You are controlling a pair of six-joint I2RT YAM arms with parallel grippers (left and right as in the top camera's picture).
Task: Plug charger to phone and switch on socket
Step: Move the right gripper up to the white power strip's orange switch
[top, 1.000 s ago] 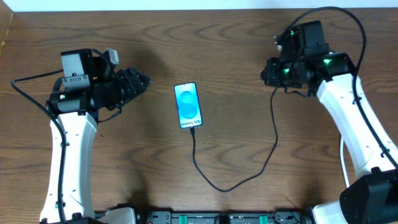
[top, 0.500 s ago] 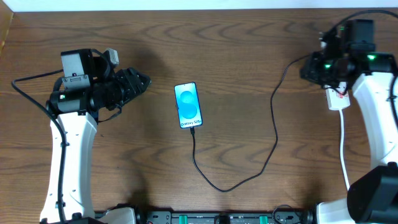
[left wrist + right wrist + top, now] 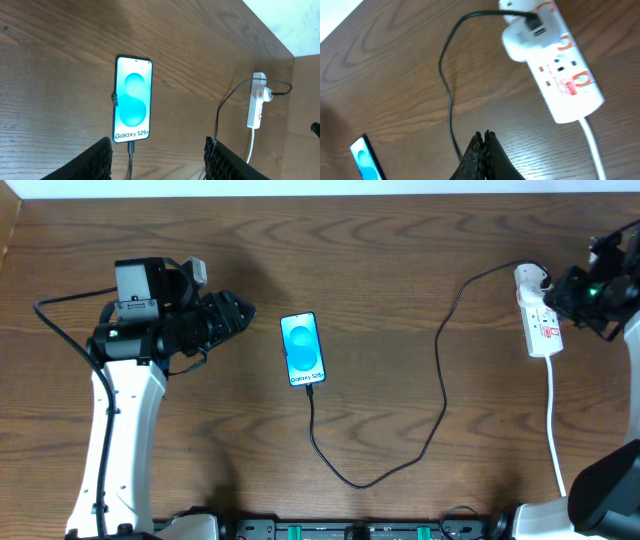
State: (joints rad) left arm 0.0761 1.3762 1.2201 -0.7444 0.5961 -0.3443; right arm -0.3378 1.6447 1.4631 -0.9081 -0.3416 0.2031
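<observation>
Overhead: phone top-to-bottom, port end down.

Lit phone lies flat mid-table
Black charger loops from its near end to the white socket, far right

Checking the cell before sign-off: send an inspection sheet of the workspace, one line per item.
Surface: brown wooden table.
Job's things: phone lies flat, screen lit; charger plugged into its bottom edge; white adapter sits in the socket; switch state cannot be told.
Clutter: nothing seen.
Grippers: left gripper open, empty, beside the phone; right gripper shut, empty, near the socket.
Cables: charger loops toward the front edge; white cord runs from the socket to the front.
Surroundings: pale strip beyond the far edge.
</observation>
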